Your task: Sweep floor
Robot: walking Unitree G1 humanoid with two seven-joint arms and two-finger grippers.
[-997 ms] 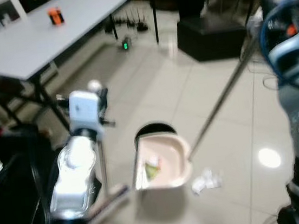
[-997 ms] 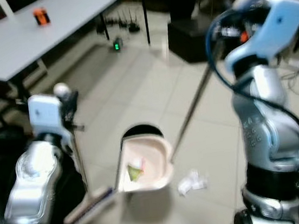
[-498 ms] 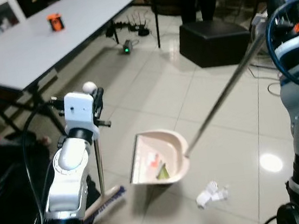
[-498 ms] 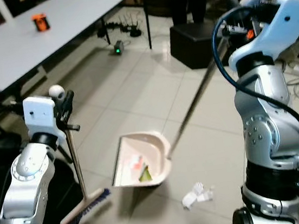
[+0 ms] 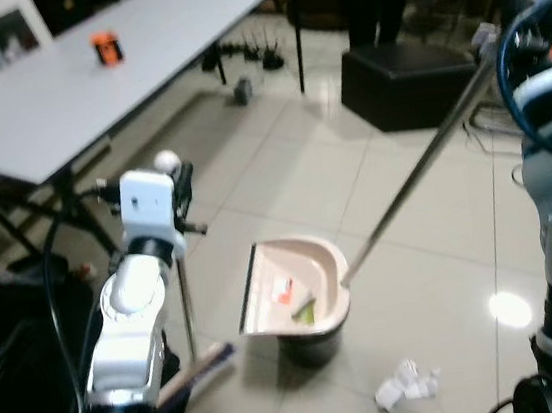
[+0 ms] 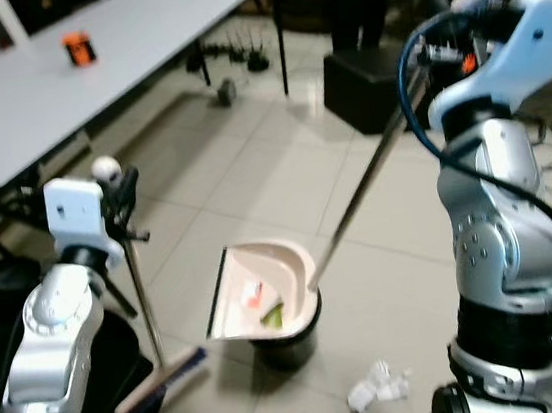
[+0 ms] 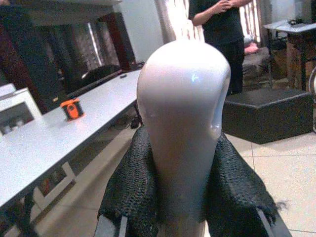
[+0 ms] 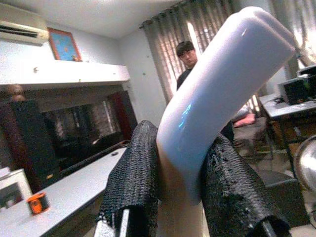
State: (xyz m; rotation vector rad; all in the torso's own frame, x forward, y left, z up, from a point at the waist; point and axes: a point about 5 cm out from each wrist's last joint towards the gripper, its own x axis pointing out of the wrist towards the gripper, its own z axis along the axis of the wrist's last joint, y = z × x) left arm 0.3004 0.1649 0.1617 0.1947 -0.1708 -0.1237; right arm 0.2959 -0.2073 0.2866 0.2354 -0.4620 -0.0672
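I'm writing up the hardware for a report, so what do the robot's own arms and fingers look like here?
Both arms are glossy silver, built of rounded segments with black joint bands. The left arm ends in a boxy white wrist block; the right arm carries a looping dark blue cable. The fingers on each are black with a coarse mesh-like texture.

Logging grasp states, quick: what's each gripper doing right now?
Left gripper: shut on the broom handle.
Right gripper: shut on the dustpan handle.
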